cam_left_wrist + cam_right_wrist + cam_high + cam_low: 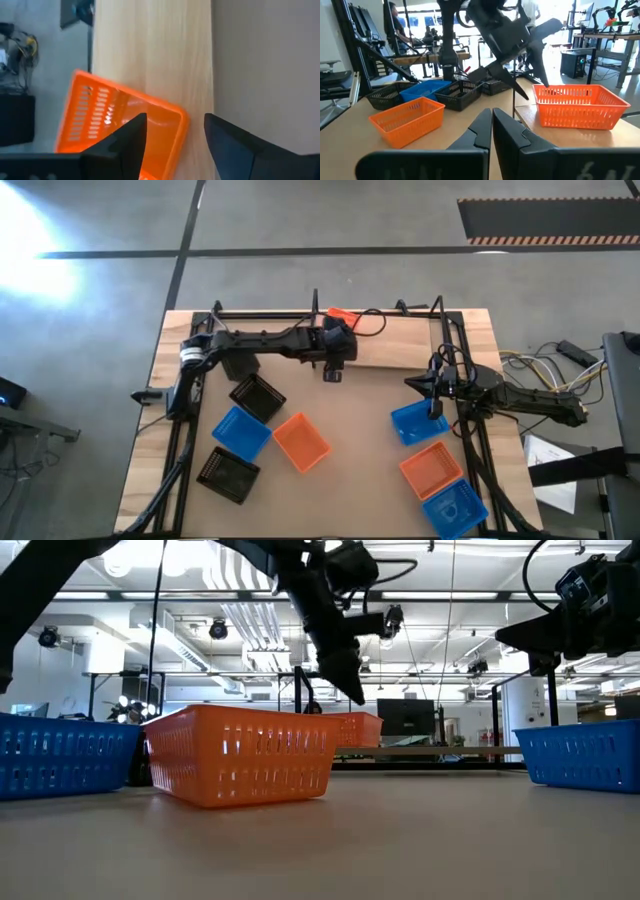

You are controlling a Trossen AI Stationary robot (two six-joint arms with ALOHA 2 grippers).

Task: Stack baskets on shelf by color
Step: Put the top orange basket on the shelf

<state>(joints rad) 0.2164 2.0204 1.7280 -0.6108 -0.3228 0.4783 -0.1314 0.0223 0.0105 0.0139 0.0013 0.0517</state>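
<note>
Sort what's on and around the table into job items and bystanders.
Job: orange basket on the shelf; orange, blue and black baskets on the table; left gripper, open; right gripper, shut.
Bystanders: cables and papers beside the table.

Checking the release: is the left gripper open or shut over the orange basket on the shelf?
Open: left gripper fingers stand apart above the orange basket.

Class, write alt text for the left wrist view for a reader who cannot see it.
The left claw, open, hangs over the rim of an orange perforated plastic basket resting on the light wooden shelf board. Grey floor lies past the board's edge.
</note>
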